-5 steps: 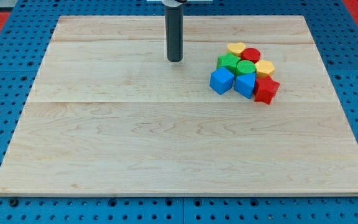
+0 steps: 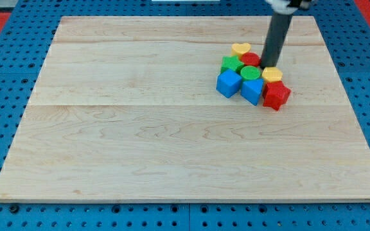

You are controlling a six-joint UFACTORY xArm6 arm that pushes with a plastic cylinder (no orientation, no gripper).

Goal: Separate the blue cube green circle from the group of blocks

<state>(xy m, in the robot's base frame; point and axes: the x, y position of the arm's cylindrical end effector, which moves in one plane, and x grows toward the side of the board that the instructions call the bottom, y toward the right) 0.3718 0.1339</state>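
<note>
The blocks sit in one tight group at the view's upper right. The blue cube (image 2: 229, 83) is at the group's left edge. The green circle (image 2: 250, 72) is in the middle, touching the blue cube's upper right. My tip (image 2: 268, 65) is down in the group's right side, just right of the red circle (image 2: 250, 59) and right above the yellow hexagon (image 2: 272, 75). It is to the right of the green circle, close to it. The rod leans up to the right.
A yellow heart (image 2: 240, 49) is at the group's top and a green block (image 2: 231, 63) at its upper left. A second blue block (image 2: 252, 90) and a red star (image 2: 276, 95) are at its bottom. The wooden board (image 2: 140, 141) lies on a blue pegboard.
The rod has moved from the board's top middle to the right, into the group's right side. The red circle and yellow heart have shifted slightly left.
</note>
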